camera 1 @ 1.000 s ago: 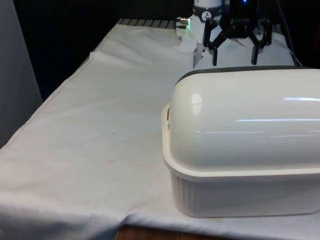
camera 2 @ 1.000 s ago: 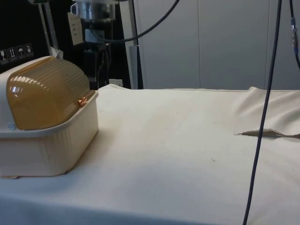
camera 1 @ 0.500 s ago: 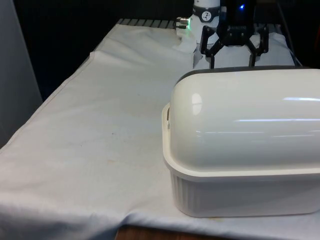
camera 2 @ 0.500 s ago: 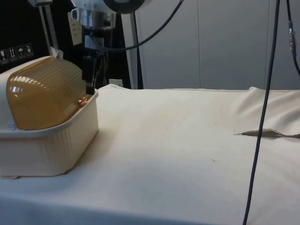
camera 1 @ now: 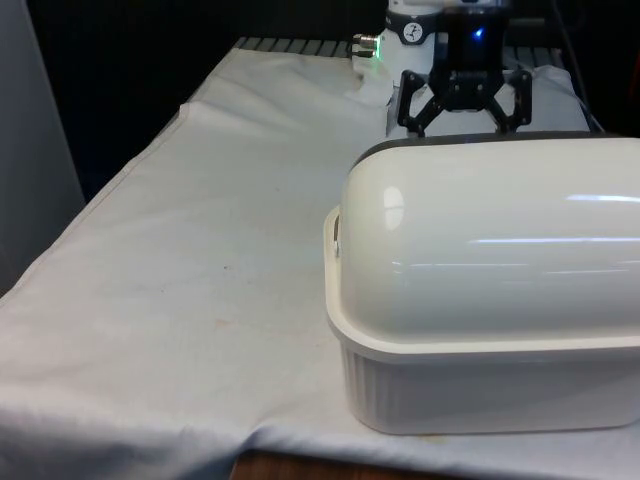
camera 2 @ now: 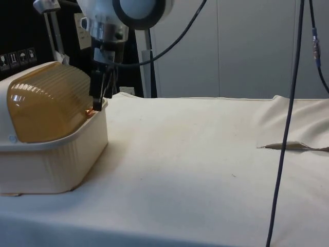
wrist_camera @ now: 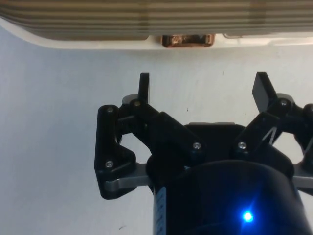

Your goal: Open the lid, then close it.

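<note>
Bread box (camera 1: 480,330) at the near end of the table (camera 1: 200,250), on the front view's right, white back turned to that camera. Ribbed amber roll-top lid (camera 2: 49,105) closed down over the cream base, its small copper handle (wrist_camera: 188,40) at the lower edge. Gripper (wrist_camera: 203,85) released, fingers (wrist_camera: 144,85) spread wide and holding nothing, hanging just beyond the box's far side, lined up with the handle but short of touching it.

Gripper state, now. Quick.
Gripper: open, holding nothing, fingers spread beside the bread box near the lid's copper handle.
</note>
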You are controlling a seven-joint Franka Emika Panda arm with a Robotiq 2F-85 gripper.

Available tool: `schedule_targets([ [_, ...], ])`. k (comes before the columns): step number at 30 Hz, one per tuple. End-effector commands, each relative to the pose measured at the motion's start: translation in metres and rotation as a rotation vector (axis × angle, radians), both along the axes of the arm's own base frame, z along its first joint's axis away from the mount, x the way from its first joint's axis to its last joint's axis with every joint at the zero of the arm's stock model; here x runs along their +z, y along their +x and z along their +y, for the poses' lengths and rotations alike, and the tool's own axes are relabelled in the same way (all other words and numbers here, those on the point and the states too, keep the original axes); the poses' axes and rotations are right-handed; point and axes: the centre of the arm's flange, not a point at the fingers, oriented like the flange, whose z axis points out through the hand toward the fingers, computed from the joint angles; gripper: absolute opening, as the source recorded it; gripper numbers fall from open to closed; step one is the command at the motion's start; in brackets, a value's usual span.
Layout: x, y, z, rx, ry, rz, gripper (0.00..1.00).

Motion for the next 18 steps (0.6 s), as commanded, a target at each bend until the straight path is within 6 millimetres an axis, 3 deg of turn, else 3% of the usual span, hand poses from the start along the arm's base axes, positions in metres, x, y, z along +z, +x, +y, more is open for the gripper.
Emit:
schedule_targets([
  [1,-0.0008,-0.0002,-0.0003,0.001,0.005,-0.016,1.00],
  [14,-0.0094,0.0012,-0.0027,-0.003,0.007,-0.059,0.99],
  [18,-0.0107,0.0011,-0.0021,-0.002,0.008,-0.068,0.72],
])
